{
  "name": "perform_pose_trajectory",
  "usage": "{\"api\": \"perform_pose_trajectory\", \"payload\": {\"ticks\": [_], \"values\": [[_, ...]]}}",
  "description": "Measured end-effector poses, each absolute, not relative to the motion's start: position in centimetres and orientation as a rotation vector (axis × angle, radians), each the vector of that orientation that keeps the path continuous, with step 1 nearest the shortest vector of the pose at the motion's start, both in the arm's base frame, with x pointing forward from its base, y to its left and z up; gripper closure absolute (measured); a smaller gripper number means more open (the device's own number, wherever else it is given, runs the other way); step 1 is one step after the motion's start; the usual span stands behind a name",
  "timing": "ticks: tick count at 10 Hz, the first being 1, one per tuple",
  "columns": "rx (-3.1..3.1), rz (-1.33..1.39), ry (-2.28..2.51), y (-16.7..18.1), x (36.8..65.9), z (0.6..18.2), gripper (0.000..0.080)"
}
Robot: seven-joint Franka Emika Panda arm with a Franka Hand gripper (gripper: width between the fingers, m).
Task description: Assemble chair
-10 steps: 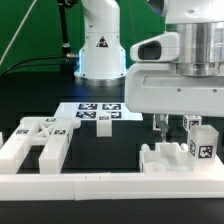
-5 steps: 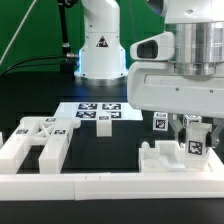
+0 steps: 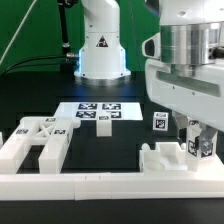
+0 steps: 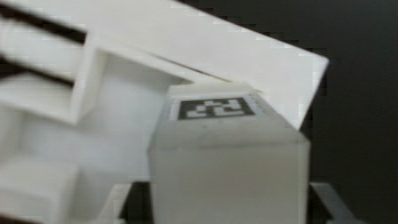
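Observation:
My gripper [image 3: 201, 148] stands at the exterior view's right, jaws pointing down and shut on an upright white chair post [image 3: 203, 143] with a square tag on its side. In the wrist view the post [image 4: 217, 150] fills the space between my fingers [image 4: 128, 205], with a tag on its side. It stands in a low white chair part [image 3: 163, 157]. Another small tagged chair piece [image 3: 159, 122] stands behind that part. A wide white chair part [image 3: 35, 145] with several tags lies at the exterior view's left. In the wrist view a white slatted part [image 4: 107, 90] lies beyond the post.
The marker board [image 3: 95, 112] lies flat at the middle back, in front of the arm's white base [image 3: 100, 45]. The long low white border rail [image 3: 100, 186] runs along the front edge.
My gripper has turned on the spot with the post between its jaws. The small tagged piece behind it is still in sight.

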State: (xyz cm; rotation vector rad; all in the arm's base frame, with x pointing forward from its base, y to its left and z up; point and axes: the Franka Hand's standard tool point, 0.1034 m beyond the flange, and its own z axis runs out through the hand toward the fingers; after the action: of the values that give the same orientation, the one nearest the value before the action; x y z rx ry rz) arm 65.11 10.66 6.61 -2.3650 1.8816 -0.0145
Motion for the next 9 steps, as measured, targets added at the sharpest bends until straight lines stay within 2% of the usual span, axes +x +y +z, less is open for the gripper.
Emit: {"api": "perform_pose_trajectory", "payload": {"ticks": [4, 9], "values": [[-1.861, 0.074, 2.348, 10.49, 64.8, 6.57, 0.0512], [-1.715, 0.089, 2.48, 9.86, 64.6, 6.67, 0.0511]]}}
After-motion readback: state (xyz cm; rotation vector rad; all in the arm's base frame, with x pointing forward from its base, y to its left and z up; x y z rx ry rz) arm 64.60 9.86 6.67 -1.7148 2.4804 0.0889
